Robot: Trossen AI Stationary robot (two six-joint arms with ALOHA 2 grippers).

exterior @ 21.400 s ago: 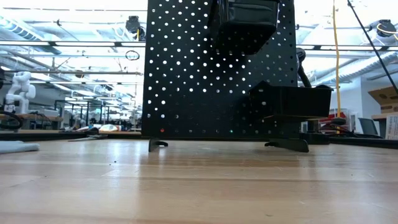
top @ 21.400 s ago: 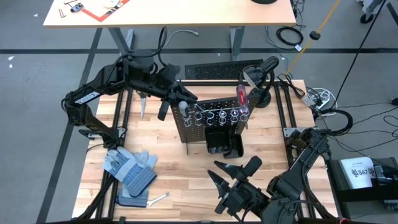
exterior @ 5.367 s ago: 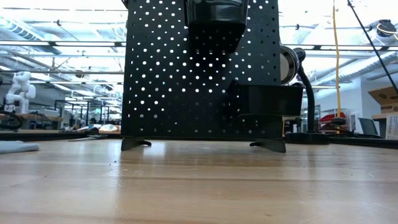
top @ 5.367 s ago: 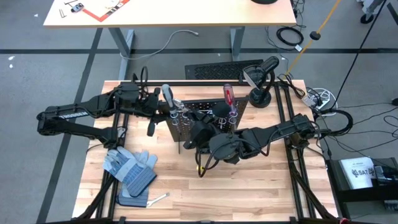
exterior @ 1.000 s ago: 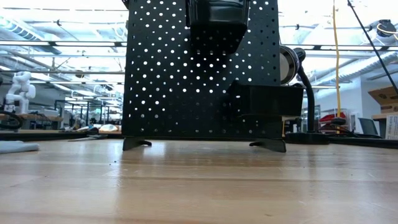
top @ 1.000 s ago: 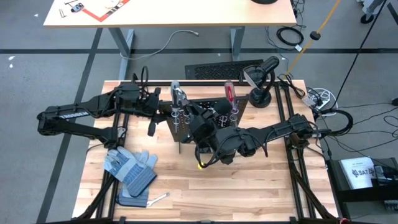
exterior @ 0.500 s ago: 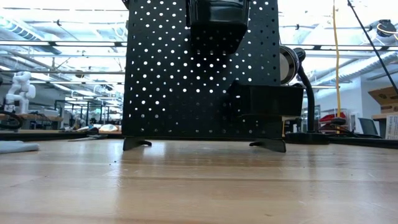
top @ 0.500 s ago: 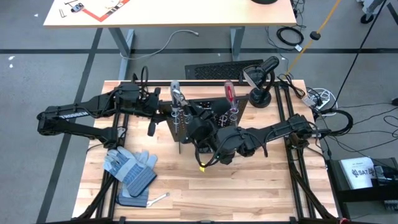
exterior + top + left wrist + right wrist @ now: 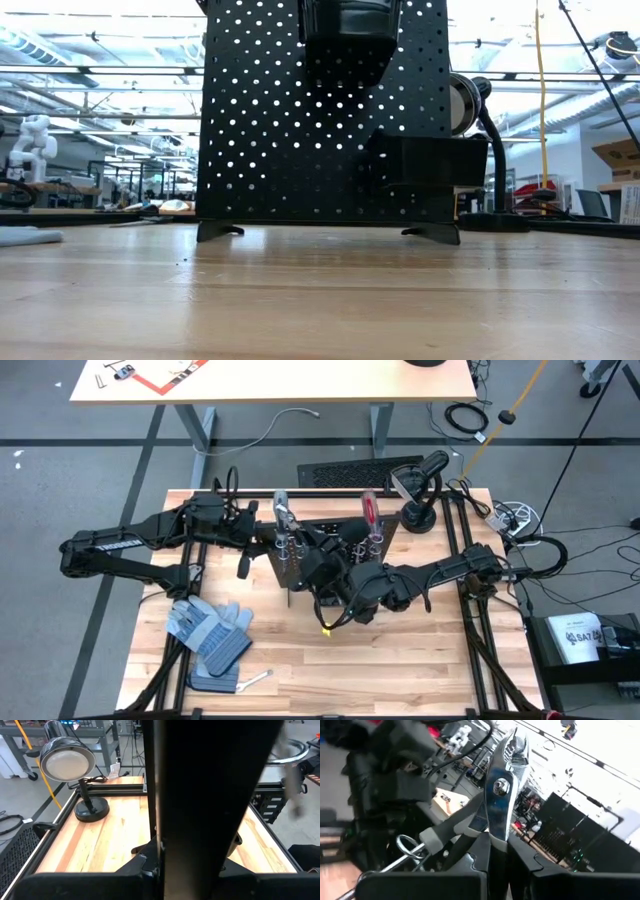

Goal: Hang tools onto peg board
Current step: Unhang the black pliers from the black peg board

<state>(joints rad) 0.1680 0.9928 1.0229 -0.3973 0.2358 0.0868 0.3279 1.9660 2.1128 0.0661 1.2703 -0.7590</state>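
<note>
The black peg board (image 9: 300, 130) stands upright on its two feet mid-table, its bin (image 9: 430, 165) at the right. My left gripper (image 9: 255, 540) is shut on the board's left edge. My right gripper (image 9: 305, 552) hovers level at the board's top, shut on black-and-silver pliers (image 9: 500, 780), beside a silver ring (image 9: 407, 845). A red-handled screwdriver (image 9: 369, 510) stands in the row of rings. A grey tool end (image 9: 283, 512) shows above the board's left end; whether it is the pliers' head I cannot tell. My left gripper clamps the peg board's left side edge (image 9: 210, 795) between its two fingers, coming level from the table's left. The board stays upright with its feet on the table. My right gripper pinches the pliers' handles (image 9: 492, 845) between its two fingers, which lie along the tool. The silver head (image 9: 507, 750) points away from the fingers. The pliers are lifted clear of the table.
Blue-grey gloves (image 9: 210, 630) and a silver wrench (image 9: 255, 680) lie near the table's near left corner. A desk lamp (image 9: 420, 510) stands at the far right, with a ribbed black mat (image 9: 355, 472) beyond the far edge. Bare wood (image 9: 320, 300) spreads in front of the board.
My right gripper has rolled a little about the line it points along, turning the pliers with it, and has come from the table's near right side to the board's top.
</note>
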